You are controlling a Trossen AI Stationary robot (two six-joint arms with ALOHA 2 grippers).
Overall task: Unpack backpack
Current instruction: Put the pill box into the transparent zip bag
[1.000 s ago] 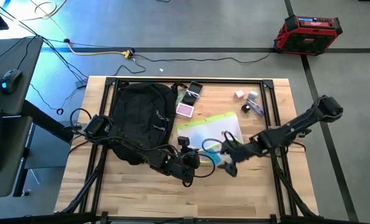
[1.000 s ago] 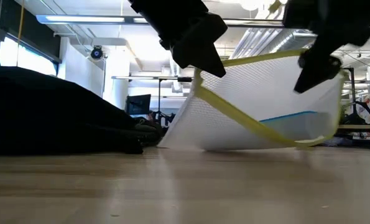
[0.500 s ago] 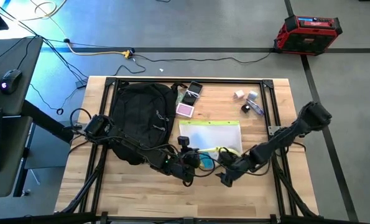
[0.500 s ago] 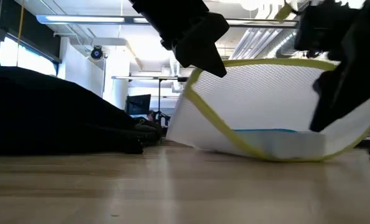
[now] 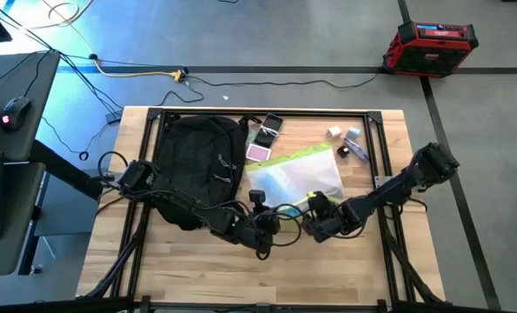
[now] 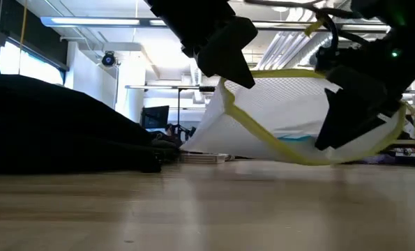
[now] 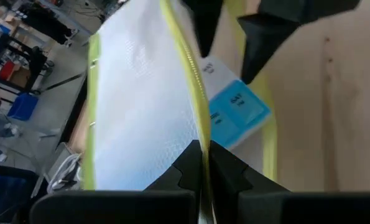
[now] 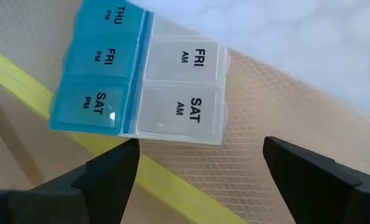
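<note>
The black backpack [image 5: 197, 161] lies on the table's left half, with no gripper on it. Right of it, a white mesh pouch [image 5: 293, 178] with yellow trim rests on its far part, its near corner raised. My left gripper [image 5: 274, 219] is shut on that corner. Inside the pouch lies a blue and clear pill organizer [image 8: 141, 81] marked with days. My right gripper [image 5: 321, 216] stands open at the pouch's near edge, pointing steeply down. Its fingers stand wide apart over the mesh beside the organizer. My left gripper pinches the pouch's yellow-trimmed edge [image 7: 200, 134] between its two shut fingers, at the near corner [image 6: 224, 90]. The fingers slant down from the near left. That corner is lifted and the pouch slopes down to the table beyond it. Whether my right gripper touches the mesh, I cannot tell.
Behind the pouch lie a pink card [image 5: 258, 154] and a phone-like item [image 5: 271, 124]; several small objects [image 5: 349, 143] sit at the far right. Black frame rails [image 5: 382, 156] run along the table's sides. A red case [image 5: 427, 43] stands on the floor beyond.
My right gripper has come down toward the pouch's near edge, tipping steeply downward and rolling, and has stayed open. The pouch has swung about on the table. Its held corner has stayed with my left gripper, which kept still.
</note>
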